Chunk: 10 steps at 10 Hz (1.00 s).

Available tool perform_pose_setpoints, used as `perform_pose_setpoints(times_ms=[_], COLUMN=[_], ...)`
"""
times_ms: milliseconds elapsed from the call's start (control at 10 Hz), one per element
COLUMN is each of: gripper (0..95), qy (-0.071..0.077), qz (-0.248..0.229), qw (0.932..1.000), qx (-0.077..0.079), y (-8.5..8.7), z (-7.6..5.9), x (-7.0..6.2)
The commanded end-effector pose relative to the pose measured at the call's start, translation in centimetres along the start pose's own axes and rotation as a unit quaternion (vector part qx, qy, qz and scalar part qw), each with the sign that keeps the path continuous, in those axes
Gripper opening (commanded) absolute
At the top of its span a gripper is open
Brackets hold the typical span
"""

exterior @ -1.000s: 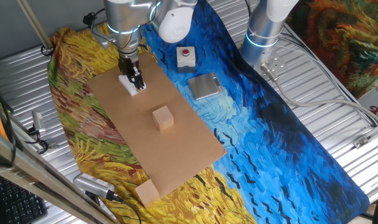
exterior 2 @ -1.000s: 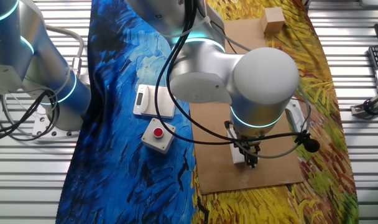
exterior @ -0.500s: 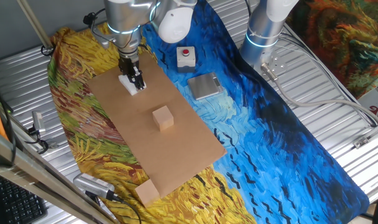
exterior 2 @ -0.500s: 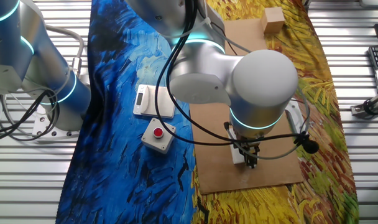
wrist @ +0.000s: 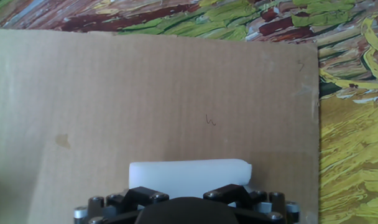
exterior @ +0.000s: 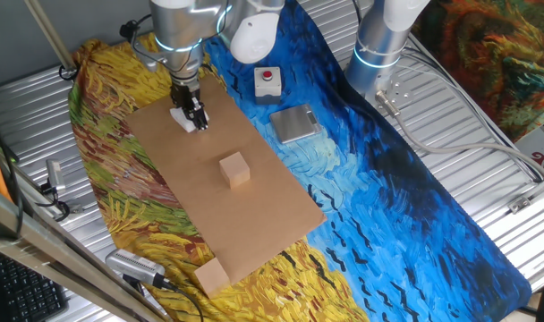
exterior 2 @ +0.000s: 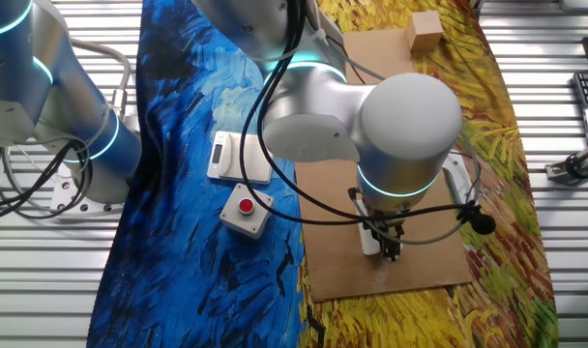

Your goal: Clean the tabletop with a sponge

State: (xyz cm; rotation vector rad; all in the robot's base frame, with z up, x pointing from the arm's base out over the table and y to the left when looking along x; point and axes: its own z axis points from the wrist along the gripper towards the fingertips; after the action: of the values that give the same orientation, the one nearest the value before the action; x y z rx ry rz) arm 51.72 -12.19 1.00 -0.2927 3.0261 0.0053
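Note:
The tabletop is a large light-brown cardboard board (exterior: 220, 192), also seen in the other fixed view (exterior 2: 410, 145) and the hand view (wrist: 164, 93). My gripper (exterior: 191, 116) is shut on the white foam sponge (exterior: 184, 119) and presses it on the board near its far corner. In the other fixed view the gripper (exterior 2: 386, 244) holds the sponge (exterior 2: 371, 242) near the board's near end. In the hand view the sponge (wrist: 188, 175) lies flat on the board just ahead of the gripper's black fingers (wrist: 142, 198).
A tan wooden cube (exterior: 235, 169) stands mid-board and another tan block (exterior: 211, 276) at its near corner. A white box with a red button (exterior: 267, 81) and a grey flat device (exterior: 295, 123) lie on the blue-and-yellow cloth. A second arm's base (exterior: 377, 49) stands behind.
My gripper and the sponge have not moved. Nothing else has moved either.

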Motion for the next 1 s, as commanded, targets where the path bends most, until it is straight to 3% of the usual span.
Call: perform_pose_setpoints(times_ms=[100, 400, 1000], gripper=[76.0, 76.0, 76.0], qy=[0.0, 0.007, 0.01], qz=[0.001, 0.002, 0.006], qw=[1.0, 1.0, 0.9999], qx=[-0.002, -0.004, -0.006], y=[0.06, -0.02, 0.19], z=[-0.02, -0.86, -0.72], x=[-0.08, -0.54, -0.71])
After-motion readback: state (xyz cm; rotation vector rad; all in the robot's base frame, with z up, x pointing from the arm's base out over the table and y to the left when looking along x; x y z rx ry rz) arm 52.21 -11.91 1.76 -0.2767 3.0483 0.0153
